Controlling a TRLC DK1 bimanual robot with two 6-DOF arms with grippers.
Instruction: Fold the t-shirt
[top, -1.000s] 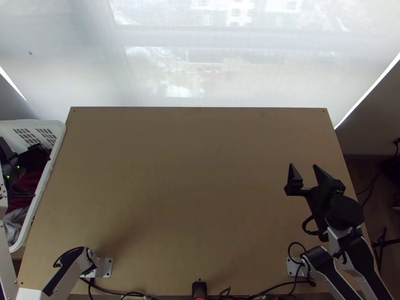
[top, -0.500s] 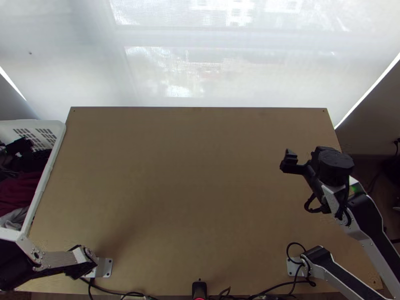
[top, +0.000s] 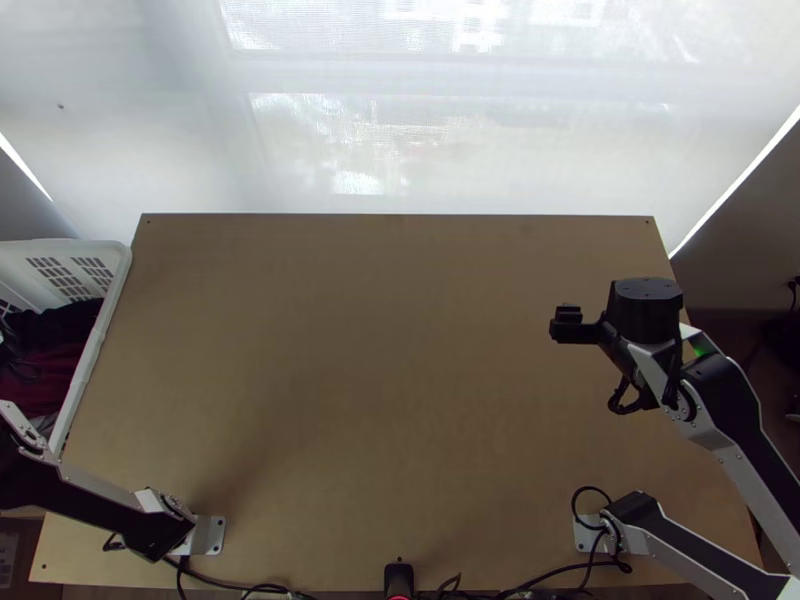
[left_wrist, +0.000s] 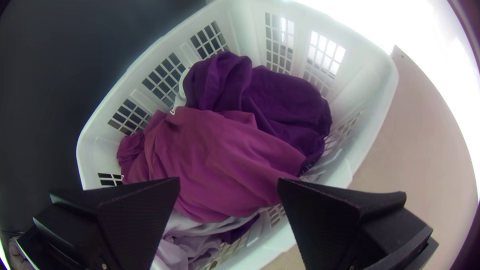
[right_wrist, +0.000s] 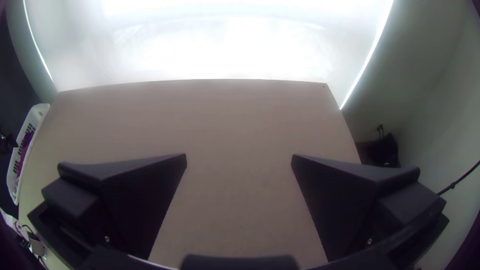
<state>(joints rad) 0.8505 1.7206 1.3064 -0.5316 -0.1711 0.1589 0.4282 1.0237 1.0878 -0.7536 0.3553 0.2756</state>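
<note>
Hovering my left gripper (top: 5, 345) over bunched clothes (left_wrist: 215, 155) in basket (left_wrist: 372, 145), fingers apart | right gripper (top: 603, 332) above bench's (top: 400, 400) right side, fingers apart

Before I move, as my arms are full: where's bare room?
The table, middle and far side, between the basket and right gripper. Crowded: the basket, with clothes under the left gripper, and the near edge, with arm bases and cables.

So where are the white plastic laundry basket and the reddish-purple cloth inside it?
White plastic laundry basket (left_wrist: 369, 92): left wrist view, on its inner wall.
Reddish-purple cloth (left_wrist: 215, 155): left wrist view, on its broad middle.
</note>
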